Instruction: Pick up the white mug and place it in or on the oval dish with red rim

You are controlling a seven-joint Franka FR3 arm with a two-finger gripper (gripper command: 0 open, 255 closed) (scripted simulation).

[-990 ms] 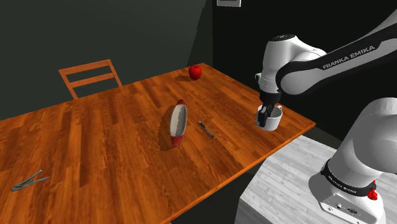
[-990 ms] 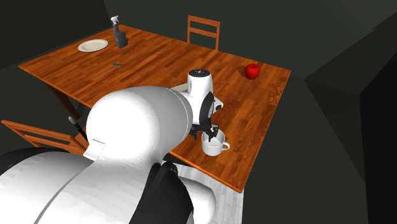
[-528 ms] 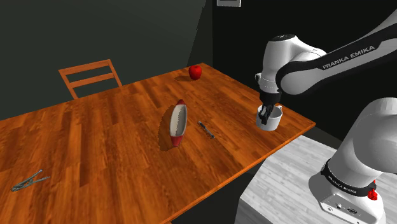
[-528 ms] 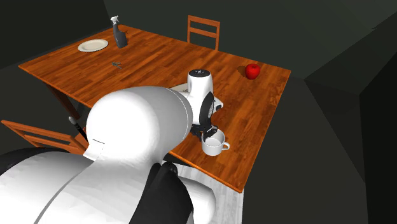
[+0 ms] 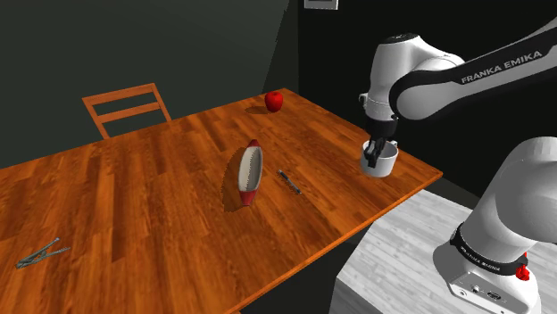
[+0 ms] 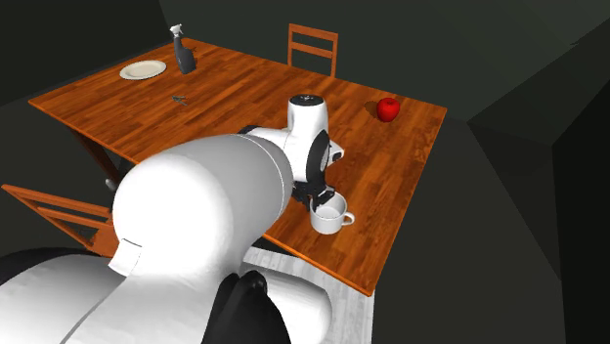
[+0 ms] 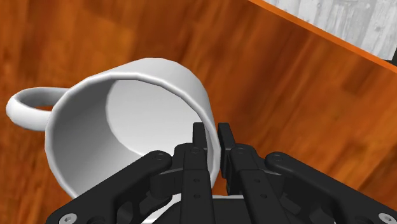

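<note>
**Mug pinched at its wall**

Shoulder view: the gripper (image 5: 375,152) grips the white mug (image 5: 382,164) at the table's (image 5: 134,196) edge nearest the stand (image 5: 388,254), well apart from the oval dish with red rim (image 5: 250,171); second exterior view: the mug is upright below the gripper (image 6: 320,201), with its handle toward that view's right; wrist view: the two fingers (image 7: 199,137) pinch the mug's wall, one inside and one outside.

Tabletop (image 5: 134,205) passage: one low obstacle
Between your tool (image 5: 373,158), gripping the white mug (image 5: 384,166), and the oval dish (image 5: 250,172) you have open wood; a slim implement (image 5: 289,182) lies just beside the dish. The apple (image 5: 274,101) stands well apart.
</note>
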